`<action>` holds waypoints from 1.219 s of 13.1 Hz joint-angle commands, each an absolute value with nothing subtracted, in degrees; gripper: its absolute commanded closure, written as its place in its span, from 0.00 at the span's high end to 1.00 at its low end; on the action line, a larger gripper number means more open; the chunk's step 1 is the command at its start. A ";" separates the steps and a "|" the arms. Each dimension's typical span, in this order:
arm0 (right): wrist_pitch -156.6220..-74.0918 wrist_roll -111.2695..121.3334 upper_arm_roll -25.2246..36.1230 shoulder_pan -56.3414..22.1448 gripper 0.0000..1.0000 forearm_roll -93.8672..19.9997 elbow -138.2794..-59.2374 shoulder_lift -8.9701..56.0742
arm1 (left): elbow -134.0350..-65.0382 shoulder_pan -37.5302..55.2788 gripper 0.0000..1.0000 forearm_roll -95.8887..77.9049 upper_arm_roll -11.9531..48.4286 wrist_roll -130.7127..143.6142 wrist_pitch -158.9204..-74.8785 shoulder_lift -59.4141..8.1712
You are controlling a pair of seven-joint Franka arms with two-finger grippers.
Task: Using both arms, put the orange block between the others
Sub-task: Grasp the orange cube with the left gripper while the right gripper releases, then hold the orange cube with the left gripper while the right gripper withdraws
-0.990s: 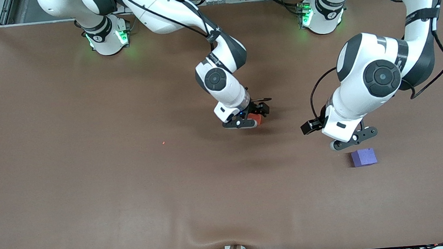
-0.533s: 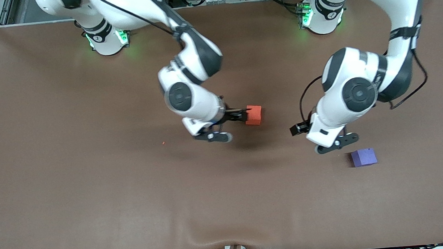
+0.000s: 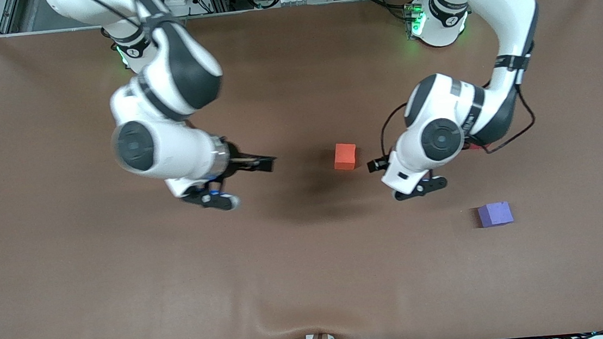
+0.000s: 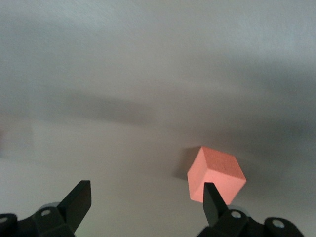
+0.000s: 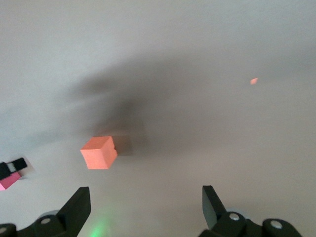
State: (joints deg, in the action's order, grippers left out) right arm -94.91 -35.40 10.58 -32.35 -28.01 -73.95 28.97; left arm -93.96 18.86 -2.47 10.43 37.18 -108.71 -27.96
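Note:
The orange block [image 3: 345, 156] stands free on the brown table mid-way between the two arms. My right gripper [image 3: 264, 164] is open and empty, off the block toward the right arm's end; its wrist view shows the orange block [image 5: 98, 152] ahead of the gripper [image 5: 145, 202]. My left gripper [image 3: 375, 164] is open beside the block; in its wrist view the orange block [image 4: 216, 173] lies just past one fingertip [image 4: 211, 197]. The purple-blue cube [image 3: 495, 213] sits nearer the front camera. The pinkish-red cube [image 5: 7, 181] shows at a frame edge, mostly hidden under the left arm in the front view.
The brown mat [image 3: 311, 278] covers the whole table, with a slight wrinkle at its front edge [image 3: 318, 329]. A tiny orange speck [image 5: 254, 81] lies on the mat near the right gripper. Both arm bases stand along the edge farthest from the front camera.
The right gripper let go of the orange block and drew back toward its own end of the table. The left arm swung from over the purple-blue cube toward the orange block.

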 commanded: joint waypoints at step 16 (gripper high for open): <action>-79.72 3.41 9.23 -1.24 1.00 -13.19 -75.59 15.82 | -100.81 27.16 0.96 -1.23 10.37 30.94 -124.98 -32.43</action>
State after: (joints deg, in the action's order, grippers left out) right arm -79.68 0.22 10.53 -3.32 -15.17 -74.15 17.52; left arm -98.99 27.05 -1.99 10.36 31.52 -123.00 -33.29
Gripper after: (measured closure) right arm 0.000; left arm 0.035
